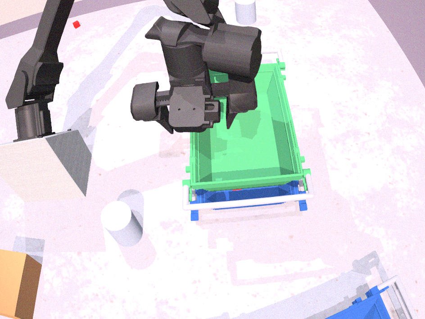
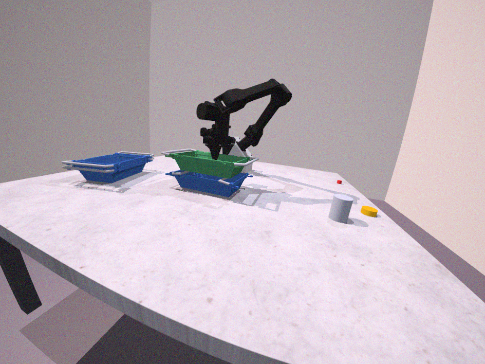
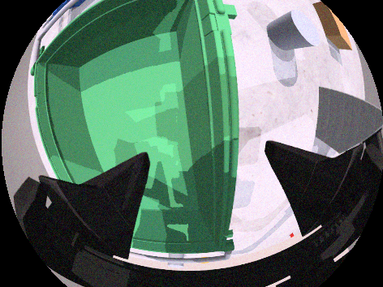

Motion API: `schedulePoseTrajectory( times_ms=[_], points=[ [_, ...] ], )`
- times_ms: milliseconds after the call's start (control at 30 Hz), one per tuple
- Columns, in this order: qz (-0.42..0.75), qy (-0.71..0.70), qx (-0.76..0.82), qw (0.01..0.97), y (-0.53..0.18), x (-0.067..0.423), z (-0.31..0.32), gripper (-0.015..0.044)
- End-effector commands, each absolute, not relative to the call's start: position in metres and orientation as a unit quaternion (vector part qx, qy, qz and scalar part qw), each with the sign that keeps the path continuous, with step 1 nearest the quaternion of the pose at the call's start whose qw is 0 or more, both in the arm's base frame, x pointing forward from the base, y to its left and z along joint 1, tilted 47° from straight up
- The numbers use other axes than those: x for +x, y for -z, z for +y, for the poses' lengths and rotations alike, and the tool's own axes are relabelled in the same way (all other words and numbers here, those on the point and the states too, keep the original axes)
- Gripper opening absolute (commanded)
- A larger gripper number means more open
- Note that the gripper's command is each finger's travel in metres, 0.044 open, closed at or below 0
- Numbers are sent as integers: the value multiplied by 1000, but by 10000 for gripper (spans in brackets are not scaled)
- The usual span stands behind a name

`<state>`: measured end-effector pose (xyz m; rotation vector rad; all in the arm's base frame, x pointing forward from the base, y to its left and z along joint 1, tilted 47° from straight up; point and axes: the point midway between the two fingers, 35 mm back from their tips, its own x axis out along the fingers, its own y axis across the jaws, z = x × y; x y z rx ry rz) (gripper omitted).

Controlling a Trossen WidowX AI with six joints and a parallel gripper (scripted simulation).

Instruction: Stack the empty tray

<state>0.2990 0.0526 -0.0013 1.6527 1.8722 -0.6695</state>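
On the worktop [image 2: 235,250], in the exterior view, a spare blue tray [image 2: 107,166] is seen at nine o'clock, well apart from the stack. At the centre, the green tray [image 2: 207,163] is seen resting above the loaded blue tray [image 2: 207,184], apparently carried on the bars; from above, a white wire bar [image 1: 247,203] is visible at six o'clock of the stack. The green tray is judged light, stiff and thin-walled, with smooth, somewhat slippery plastic; it is best taken by a long side wall near its middle, so that it stays level. The tool [image 3: 206,169] is spread wide and nothing is held. In the wrist view, one finger [image 3: 116,195] is seen over the tray's interior and the other finger [image 3: 305,179] outside, with the wall [image 3: 224,130] between them, seemingly untouched.
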Motion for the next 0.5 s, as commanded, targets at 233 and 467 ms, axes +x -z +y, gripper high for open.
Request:
schedulePoseTrajectory(
  times_ms=[233, 467],
  points=[
    [695, 251, 613, 279, -49, 307, -1, 440],
    [694, 250, 615, 278, -59, 302, -12, 440]
  ],
)
